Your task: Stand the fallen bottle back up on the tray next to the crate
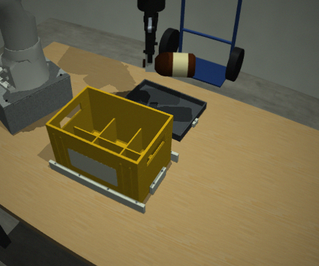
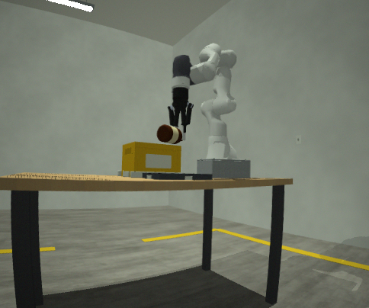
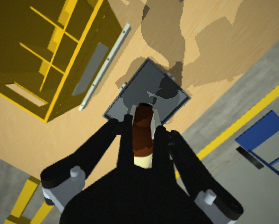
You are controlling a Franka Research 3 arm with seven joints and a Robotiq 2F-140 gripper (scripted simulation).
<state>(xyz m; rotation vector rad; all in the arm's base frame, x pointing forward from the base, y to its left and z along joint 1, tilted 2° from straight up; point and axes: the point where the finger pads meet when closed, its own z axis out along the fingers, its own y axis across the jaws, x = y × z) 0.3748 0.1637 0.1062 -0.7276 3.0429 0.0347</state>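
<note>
My gripper is shut on the brown bottle with a cream label. It holds the bottle lying level, high above the table. The bottle sticks out sideways from the fingers. In the exterior view the bottle hangs above the yellow crate. In the wrist view the bottle sits between my fingers, over the dark grey tray. The tray lies on the table behind the yellow crate and holds nothing.
The crate has inner dividers and stands between white rails. The robot base stands at the left of the table. A blue hand truck stands on the floor behind the table.
</note>
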